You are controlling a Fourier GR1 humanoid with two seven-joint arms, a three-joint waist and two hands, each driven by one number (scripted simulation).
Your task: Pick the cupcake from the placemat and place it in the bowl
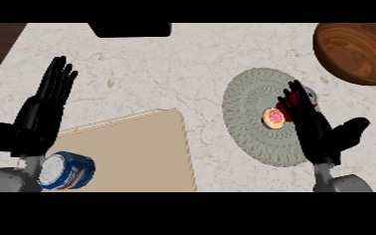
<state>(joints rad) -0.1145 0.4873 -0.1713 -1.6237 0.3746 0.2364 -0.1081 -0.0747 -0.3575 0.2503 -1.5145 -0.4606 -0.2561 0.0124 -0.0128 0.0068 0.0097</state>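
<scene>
Cupcake (274, 118) on round placemat (266, 116), right hand (314, 127) beside, bowl (347, 52) beyond.

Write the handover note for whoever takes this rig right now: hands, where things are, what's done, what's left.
Left hand: open, resting at the view's left, holding nothing.
Right hand: open, fingers straight, over the round grey placemat, right beside the cupcake; not gripping it.
Cupcake: on the placemat, not lifted.
Bowl: wooden, at the top right corner, nothing visible in it.
Done: the reach only.
Left: close on the cupcake, lift, carry it to the bowl, release.
</scene>
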